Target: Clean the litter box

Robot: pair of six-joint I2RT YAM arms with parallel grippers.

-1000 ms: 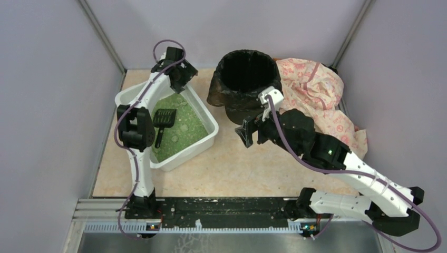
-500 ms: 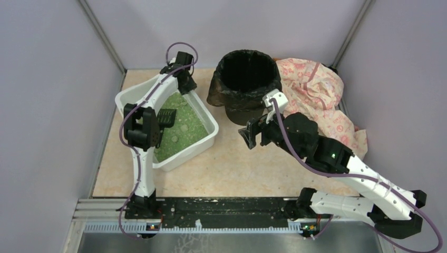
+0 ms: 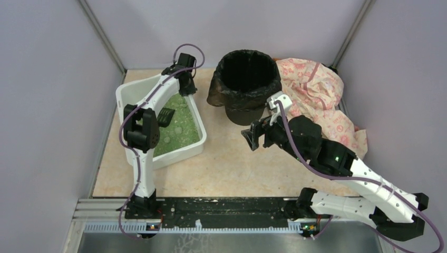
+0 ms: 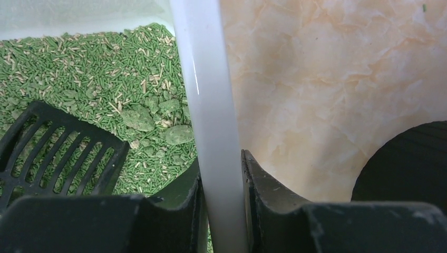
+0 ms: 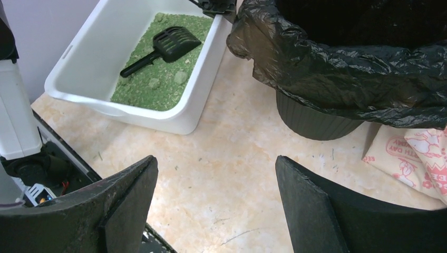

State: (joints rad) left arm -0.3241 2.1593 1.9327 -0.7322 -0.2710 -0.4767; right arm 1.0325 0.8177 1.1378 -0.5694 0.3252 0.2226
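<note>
- While the left gripper (image 4: 220, 163) was clamped narrow on the litter box (image 3: 176, 154), we saw its two black fingers (image 4: 274, 195) pressed against the white wall, one inside the tub and one outside.
- We found that grip at the tub's far right corner in the top view, close to the black-bagged bin (image 3: 217, 87).
- We placed the litter box on the left part of the beige table (image 3: 237, 163), near the left purple wall, with the left arm stretched over it from the near edge.
- We noted green pellet litter (image 4: 95, 68) heaped toward the side of the tub nearer the bin, while the opposite side showed bare white plastic.
- We saw a black slotted scoop (image 3: 164, 117) lying on the litter, touched by neither gripper, its head toward the gripped corner.
- We made out a few pale green clumps (image 4: 138, 117) resting on the pellets between the scoop's head and the gripped wall.
- We saw the right gripper (image 5: 215, 161) spread wide and holding nothing, hanging above bare table to the right of the tub and in front of the bin and touching neither.
- We saw the bin standing upright at the back centre, with a pink patterned cloth (image 3: 316, 84) heaped just beside it on the right.
</note>
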